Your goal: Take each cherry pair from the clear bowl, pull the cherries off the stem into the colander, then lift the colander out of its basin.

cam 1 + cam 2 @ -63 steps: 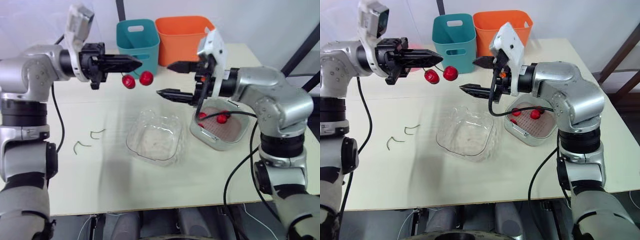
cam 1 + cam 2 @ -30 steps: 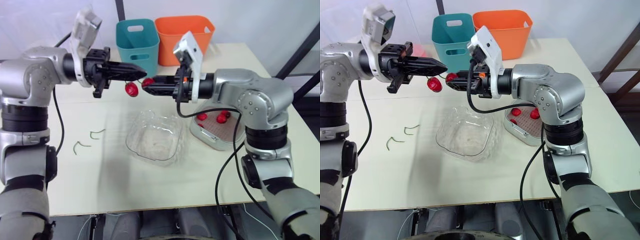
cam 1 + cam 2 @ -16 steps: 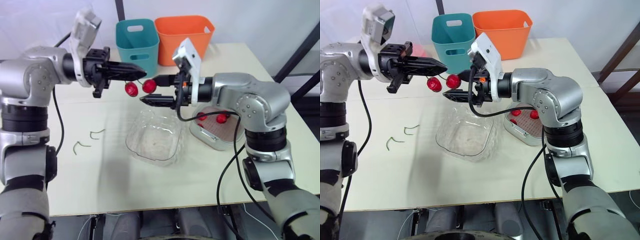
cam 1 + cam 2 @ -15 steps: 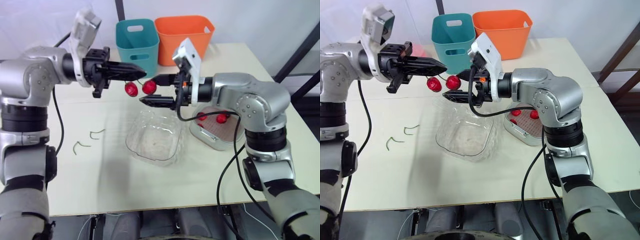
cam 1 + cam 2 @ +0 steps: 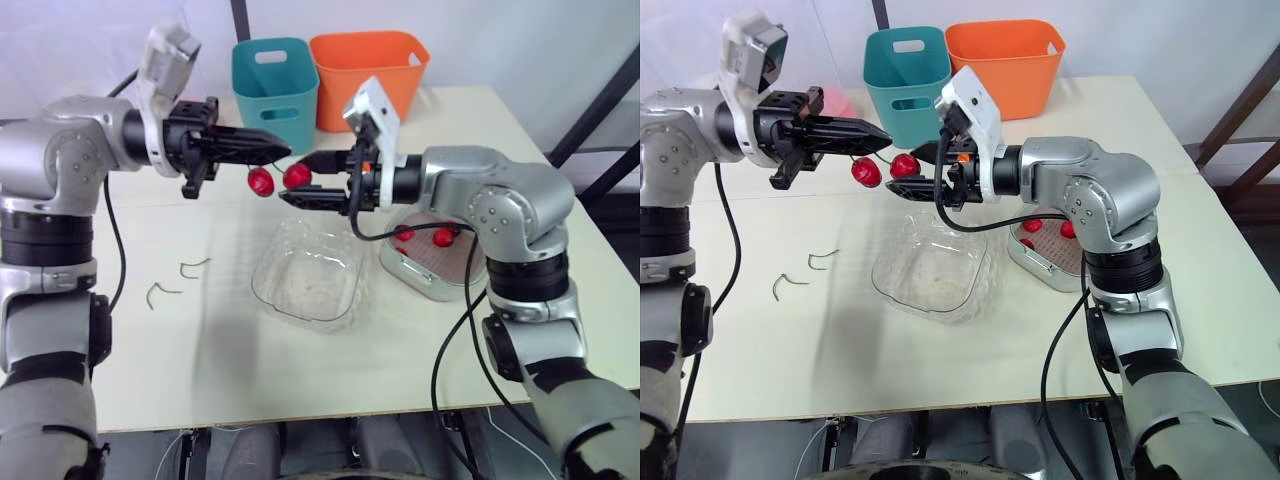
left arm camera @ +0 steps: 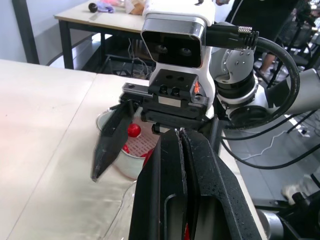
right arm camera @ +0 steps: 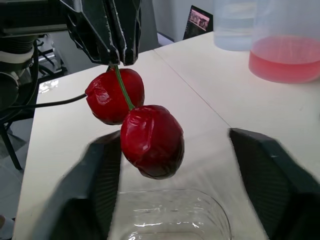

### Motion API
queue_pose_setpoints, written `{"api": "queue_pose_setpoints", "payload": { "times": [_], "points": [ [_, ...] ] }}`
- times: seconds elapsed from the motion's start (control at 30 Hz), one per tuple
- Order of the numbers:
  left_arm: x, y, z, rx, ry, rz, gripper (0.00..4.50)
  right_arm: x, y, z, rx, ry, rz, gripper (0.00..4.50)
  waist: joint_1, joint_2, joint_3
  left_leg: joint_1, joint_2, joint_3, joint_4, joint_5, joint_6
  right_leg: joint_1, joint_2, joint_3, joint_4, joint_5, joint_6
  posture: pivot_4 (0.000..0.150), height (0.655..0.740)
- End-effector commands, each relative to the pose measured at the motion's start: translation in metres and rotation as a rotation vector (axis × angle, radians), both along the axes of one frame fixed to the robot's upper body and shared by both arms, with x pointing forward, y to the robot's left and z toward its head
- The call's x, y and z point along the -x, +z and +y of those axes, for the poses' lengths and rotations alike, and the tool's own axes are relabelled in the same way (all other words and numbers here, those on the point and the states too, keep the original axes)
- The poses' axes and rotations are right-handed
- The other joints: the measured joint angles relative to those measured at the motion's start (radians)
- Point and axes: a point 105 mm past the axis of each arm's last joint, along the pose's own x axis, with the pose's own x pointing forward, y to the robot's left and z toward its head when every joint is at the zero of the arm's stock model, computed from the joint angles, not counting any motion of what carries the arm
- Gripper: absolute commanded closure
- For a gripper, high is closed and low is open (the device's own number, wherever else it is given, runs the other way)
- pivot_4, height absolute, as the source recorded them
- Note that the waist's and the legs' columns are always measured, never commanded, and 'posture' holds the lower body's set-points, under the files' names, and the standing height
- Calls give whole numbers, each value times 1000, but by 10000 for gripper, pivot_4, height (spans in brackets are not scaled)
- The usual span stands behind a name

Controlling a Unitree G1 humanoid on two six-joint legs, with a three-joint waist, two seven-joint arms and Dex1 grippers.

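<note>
My left gripper [image 5: 283, 152] is shut on the green stem of a cherry pair, held high over the table. The two red cherries [image 5: 263, 181] [image 5: 297, 176] hang just below its tip. My right gripper [image 5: 305, 180] is open, one finger above and one below the right-hand cherry [image 7: 152, 135]. The clear bowl [image 5: 268, 290] sits under them and looks to hold no cherries. To its right the white colander [image 5: 478, 262] rests in its basin with a few red cherries [image 5: 444, 237] inside.
A teal bin [image 5: 277, 75] and an orange bin [image 5: 370, 70] stand at the table's back edge. Two bare green stems [image 5: 194, 265] [image 5: 160, 290] lie on the table left of the bowl. A jug of pink liquid [image 7: 287, 45] stands further off.
A second ago my right gripper's fingers were close together at the right-hand cherry; they have since spread and now straddle it. My left gripper still holds the stem in nearly the same place.
</note>
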Motion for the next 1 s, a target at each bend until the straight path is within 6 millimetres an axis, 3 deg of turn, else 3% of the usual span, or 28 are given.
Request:
{"api": "queue_pose_setpoints", "payload": {
  "times": [0.03,0.1,0.57,0.7,0.77,1.0],
  "points": [
    [6,9,1,9,-6,-45,45000,8,16,4,-42,37,-42,29691,0,0,0,0,0,0,0,0,0,0,0,0,0,0,0,1500,7400],
    [5,9,1,9,-5,-45,45000,7,16,3,-42,31,-39,38191,0,0,0,0,0,0,0,0,0,0,0,0,0,0,0,1500,7400],
    [2,9,3,10,9,-50,45000,10,8,-4,-14,27,-24,38191,0,0,0,0,0,0,0,0,0,0,0,0,0,0,0,1500,7400],
    [2,9,3,9,8,-48,45000,6,8,-6,-7,6,-37,21913,1,0,0,0,0,0,0,0,0,0,0,0,0,0,0,1500,7400],
    [2,9,3,9,9,-47,45000,5,10,-7,-11,1,-42,11613,0,0,0,0,0,0,0,0,0,0,0,0,0,0,0,1500,7400],
    [2,8,3,9,9,-43,45000,5,18,-4,-36,10,-57,11613,0,0,0,0,0,0,0,0,0,0,0,0,0,0,0,1500,7400]
  ]
}}
